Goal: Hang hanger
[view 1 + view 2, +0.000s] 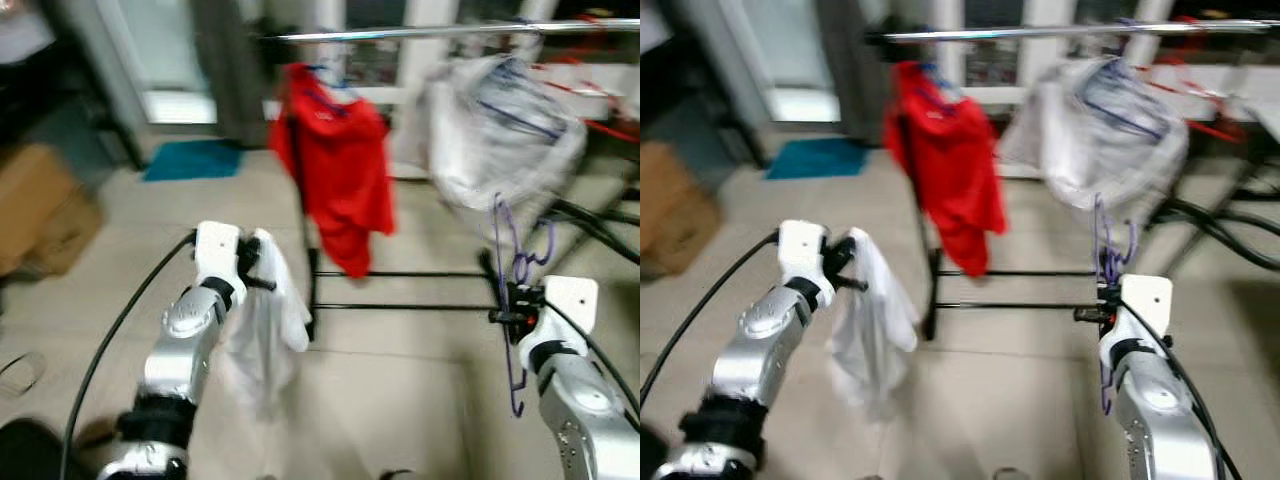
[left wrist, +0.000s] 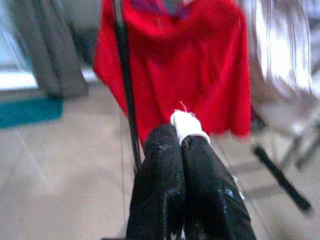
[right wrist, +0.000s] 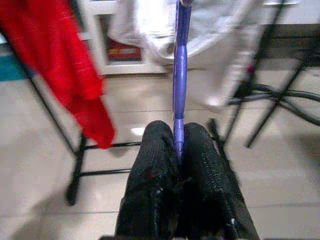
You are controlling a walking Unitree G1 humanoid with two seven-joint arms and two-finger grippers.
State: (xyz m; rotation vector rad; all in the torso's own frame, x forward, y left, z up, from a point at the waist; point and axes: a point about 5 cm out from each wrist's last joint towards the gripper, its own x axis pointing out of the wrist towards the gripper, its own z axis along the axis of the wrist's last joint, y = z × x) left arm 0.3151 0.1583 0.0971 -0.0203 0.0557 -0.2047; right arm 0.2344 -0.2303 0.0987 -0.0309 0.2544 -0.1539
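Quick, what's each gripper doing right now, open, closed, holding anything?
Left gripper: closed on the white cloth.
Right gripper: closed on the purple hanger, held upright in front of the clothes rack.

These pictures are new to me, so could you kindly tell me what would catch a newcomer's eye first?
The red garment hanging from the metal rail of the drying rack stands out first, straight ahead. Nearer, the left gripper is shut on a white cloth that droops below it, and the right gripper clamps a purple hanger upright in front of a pale garment on the rail.
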